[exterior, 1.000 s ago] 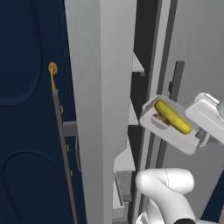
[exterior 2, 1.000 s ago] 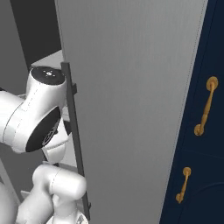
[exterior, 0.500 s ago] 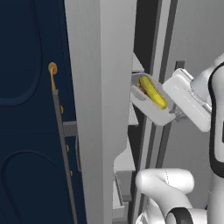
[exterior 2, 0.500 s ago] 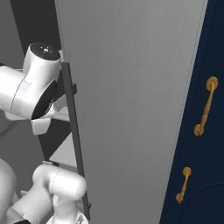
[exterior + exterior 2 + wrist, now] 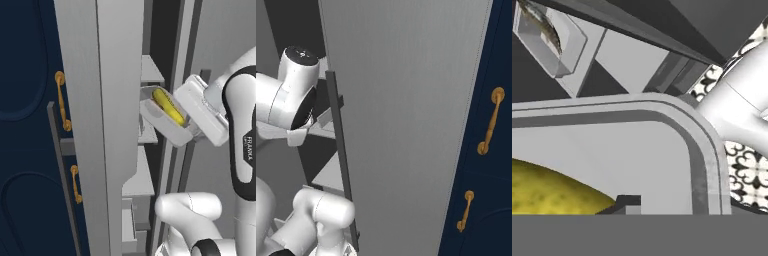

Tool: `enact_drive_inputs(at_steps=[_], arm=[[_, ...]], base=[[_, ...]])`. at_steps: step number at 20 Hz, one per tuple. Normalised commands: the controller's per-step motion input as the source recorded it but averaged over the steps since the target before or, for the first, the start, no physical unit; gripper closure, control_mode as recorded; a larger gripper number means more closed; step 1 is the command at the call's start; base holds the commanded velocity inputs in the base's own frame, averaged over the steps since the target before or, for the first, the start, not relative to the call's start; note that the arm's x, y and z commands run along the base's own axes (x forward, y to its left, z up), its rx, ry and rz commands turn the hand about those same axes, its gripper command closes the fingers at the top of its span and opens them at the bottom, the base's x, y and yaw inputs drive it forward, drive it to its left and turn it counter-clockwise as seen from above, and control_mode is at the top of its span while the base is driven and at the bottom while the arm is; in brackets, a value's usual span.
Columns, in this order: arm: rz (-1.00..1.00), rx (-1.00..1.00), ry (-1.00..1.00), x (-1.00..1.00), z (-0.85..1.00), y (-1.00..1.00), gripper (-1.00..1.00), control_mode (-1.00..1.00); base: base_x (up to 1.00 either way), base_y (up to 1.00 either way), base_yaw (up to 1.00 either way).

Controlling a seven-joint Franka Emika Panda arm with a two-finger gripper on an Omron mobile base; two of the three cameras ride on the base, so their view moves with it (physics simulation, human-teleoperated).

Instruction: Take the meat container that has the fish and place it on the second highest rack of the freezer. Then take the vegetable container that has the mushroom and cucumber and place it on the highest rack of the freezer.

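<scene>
The pale rounded-corner plastic tray (image 5: 167, 122) sits tilted at the open edge of the tall grey steel-look freezer (image 5: 107, 125), its long yellow-green cucumber (image 5: 168, 106) pointing lengthwise into the freezer. Pale grey shelves (image 5: 140, 175) lie below the tray. The claw is closed on the tray's edge.

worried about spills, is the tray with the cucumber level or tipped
Tipped. In the left base view the tray slants down toward the claw, and the cucumber lies along that slope inside it.
</scene>
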Motion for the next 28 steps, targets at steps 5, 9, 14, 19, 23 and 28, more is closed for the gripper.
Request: enact_drive_inputs(at_steps=[5, 9, 14, 19, 23, 28], arm=[[-0.22, 0.01, -0.02, -0.22, 0.62, 0.01, 1.0, -1.0], [-0.34, 0.0, 0.0, -0.11, 0.42, -0.04, 1.0, -1.0], [-0.3, 0.0, 0.03, -0.11, 0.06, -0.05, 1.0, -1.0], [-0.24, 0.0, -0.05, -0.07, 0.28, 0.0, 1.0, -1.0], [-0.18, 0.0, -0.05, 0.48, 0.26, 0.06, 1.0, -1.0], [-0.04, 0.0, -0.04, 0.7, 0.08, 0.18, 1.0, -1.0]], base=[[0.0, 0.0, 0.0], [0.0, 0.0, 0.0], [0.0, 0.0, 0.0], [0.0, 0.0, 0.0], [0.0, 0.0, 0.0], [0.0, 0.0, 0.0]])
